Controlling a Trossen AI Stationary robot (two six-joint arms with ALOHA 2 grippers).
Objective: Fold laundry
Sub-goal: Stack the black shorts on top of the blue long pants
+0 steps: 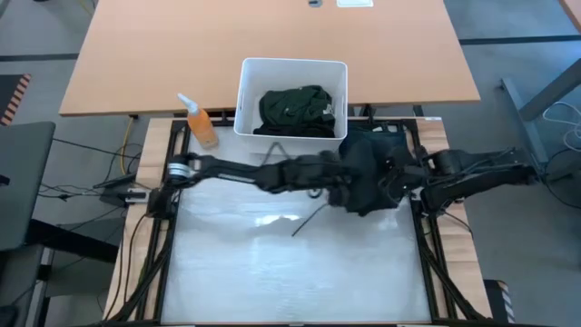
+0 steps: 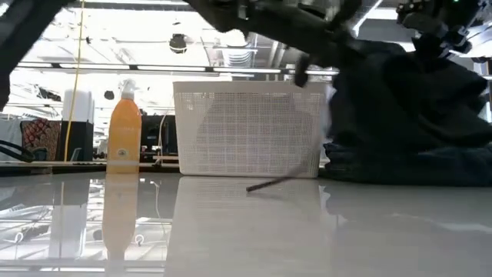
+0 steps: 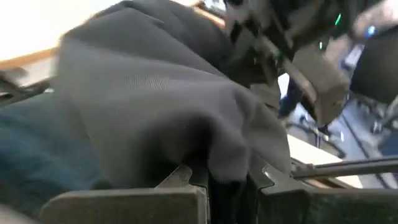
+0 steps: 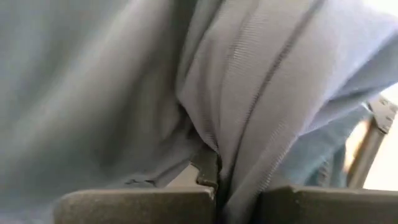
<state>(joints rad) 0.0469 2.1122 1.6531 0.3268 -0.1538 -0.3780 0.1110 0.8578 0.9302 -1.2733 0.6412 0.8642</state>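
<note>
At the table's far right, beside the bin (image 1: pixel 292 74), 2 grippers pinch 1 black garment (image 1: pixel 368 173): the left gripper (image 3: pixel 227 180) and the right gripper (image 4: pixel 217 180) each hold a fold, bunched above dark trousers (image 2: pixel 407 165). A green shirt (image 1: pixel 295 109) waits in the bin. Uneven pulling could slip a fold free, or drag the trousers along.

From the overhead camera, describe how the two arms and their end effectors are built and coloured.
Both arms are dark, near-black, jointed links. The left arm has a silvery metal joint near its base and black cables trailing off by the frame. The right arm is all dark, with thin cables running along it. In the wrist views each end effector, left and right, has flat, dark, angular fingers.
</note>
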